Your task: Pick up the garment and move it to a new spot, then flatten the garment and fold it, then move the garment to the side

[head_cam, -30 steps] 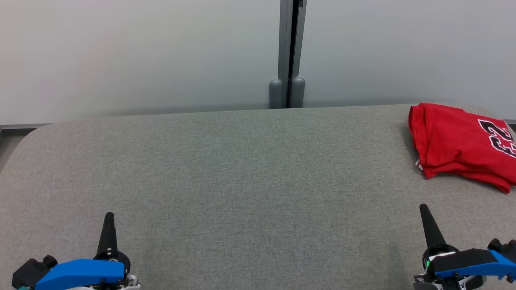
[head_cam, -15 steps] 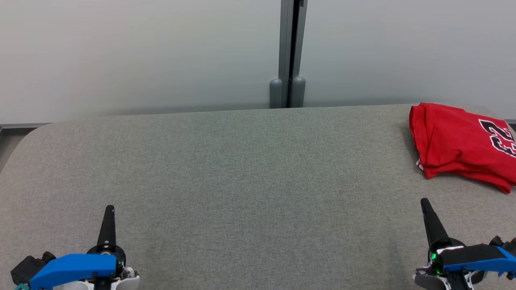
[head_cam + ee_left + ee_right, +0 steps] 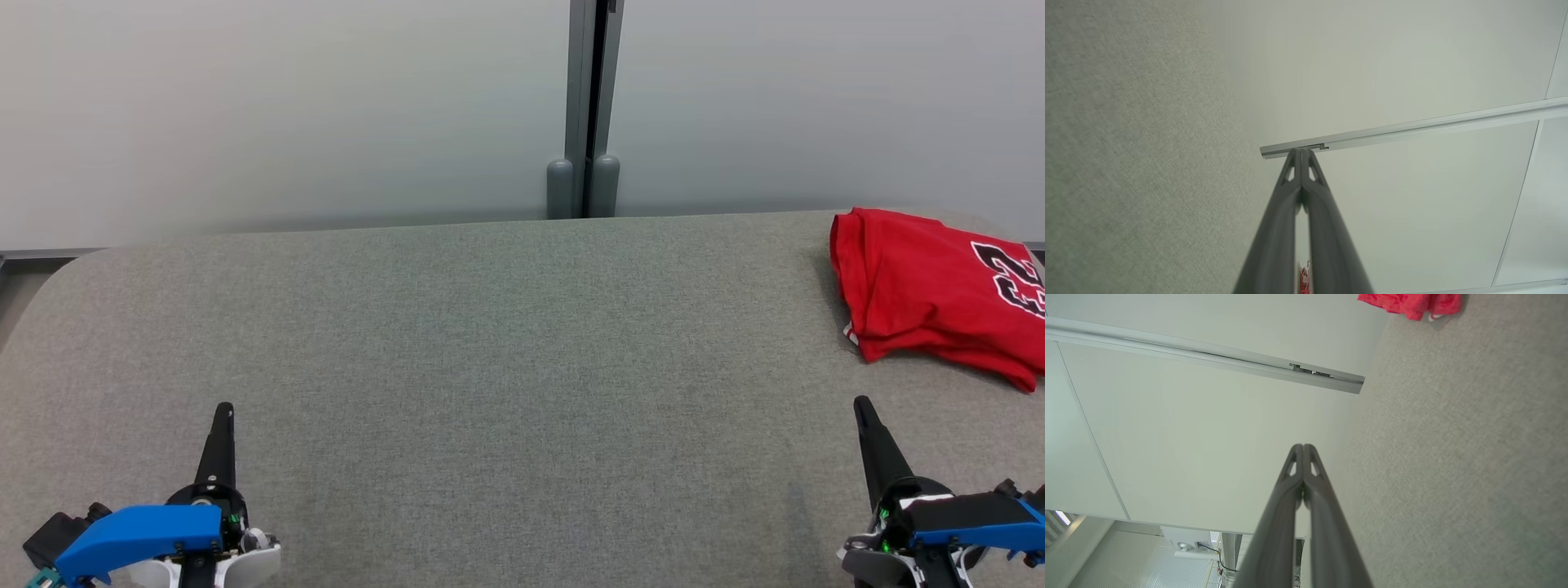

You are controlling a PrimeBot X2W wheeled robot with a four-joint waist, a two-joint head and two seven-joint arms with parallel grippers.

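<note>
Both grippers have eased forward over the last second. The tip of the left gripper point(image 3: 223, 407) sits higher in the head view than it did, and the right gripper point(image 3: 859, 400) has done the same by a smaller amount. The garment point(image 3: 922, 290) has not shifted.

Left gripper: lower left of the head view, above the bare grey fabric surface point(image 3: 506, 343). The left wrist view shows its two dark fingers pressed together at the tip, with nothing between them.

Right gripper: lower right of the head view, its tip leaning slightly left. The fingers are closed tip to tip and hold nothing, and the right wrist view shows them meeting the same way.

Garment: red with black-and-white numerals, partly cut off by the right edge of the head view. It lies loosely bunched at the far right corner of the surface, close to the back edge. It is ahead of the right gripper, with a strip of bare fabric between them, and well apart from the left gripper. Neither gripper touches it.

Behind the surface are pale wall panels point(image 3: 286, 106), joined by a grey upright post point(image 3: 589, 106).
</note>
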